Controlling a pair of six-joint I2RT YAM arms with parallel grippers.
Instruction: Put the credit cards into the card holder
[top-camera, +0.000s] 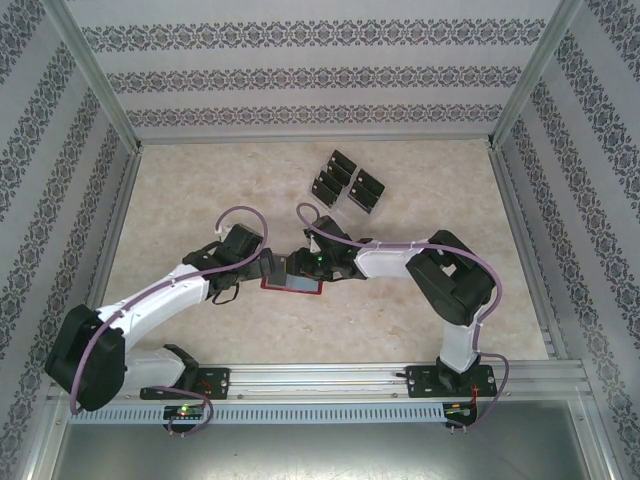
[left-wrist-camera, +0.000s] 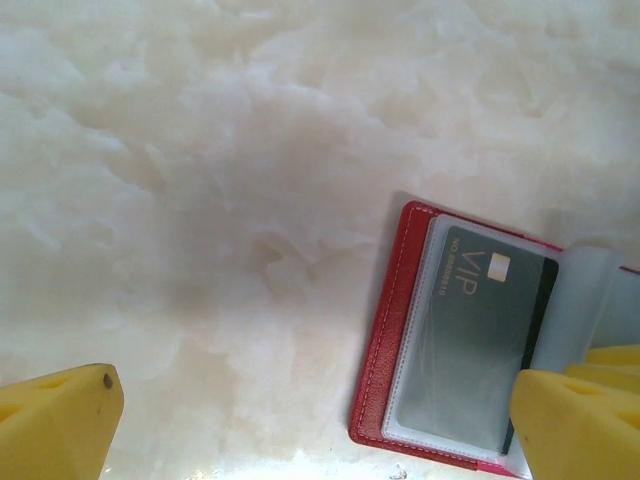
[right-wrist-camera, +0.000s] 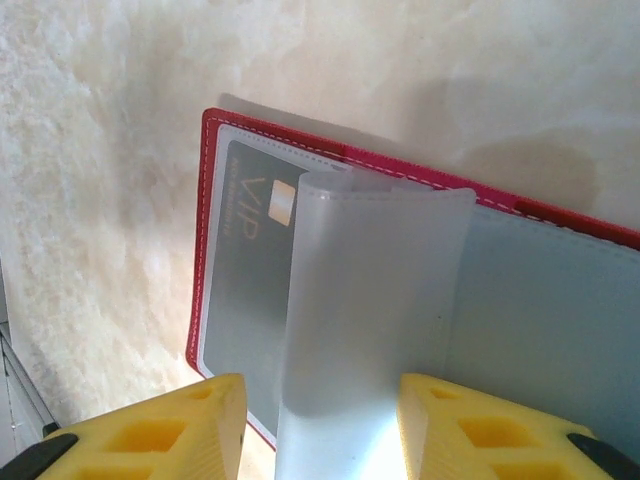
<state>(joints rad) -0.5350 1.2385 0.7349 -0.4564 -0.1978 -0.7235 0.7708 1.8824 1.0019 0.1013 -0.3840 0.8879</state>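
The card holder (left-wrist-camera: 385, 330) looks like red stitched leather with frosted, soft plastic sleeves (right-wrist-camera: 370, 300), the card (left-wrist-camera: 470, 340) matt grey, the table (left-wrist-camera: 200, 200) smooth, pale, marble-look.

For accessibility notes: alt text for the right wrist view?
An open red card holder lies on a marbled table, a VIP card in its left sleeve; a clear sleeve page stands between the yellow fingers of the right gripper.
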